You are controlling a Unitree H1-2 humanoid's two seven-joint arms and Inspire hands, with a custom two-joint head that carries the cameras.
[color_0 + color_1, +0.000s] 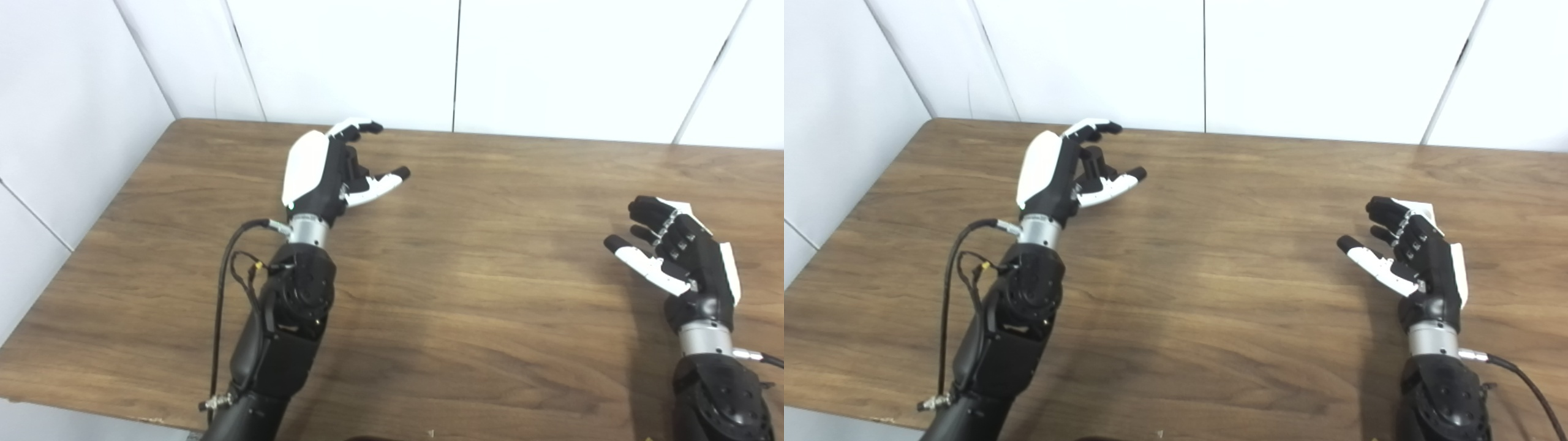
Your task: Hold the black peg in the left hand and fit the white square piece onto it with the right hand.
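The black peg (1092, 159) stands upright on the table (1213, 257) at the far left, inside the curve of my left hand (1062, 165). That hand is open; its fingers arch over the peg and its thumb points right, and I see no grip on it. In the left eye view the peg (351, 160) is mostly hidden by the palm. At the right, my right hand (1409, 251) is open, palm facing left. Only a corner of the white square piece (1423, 211) shows on the table just behind its fingers.
White wall panels (367, 55) close off the table's back and left sides. The table's left edge (79, 245) runs well away from my left arm. Bare wood lies between the two hands.
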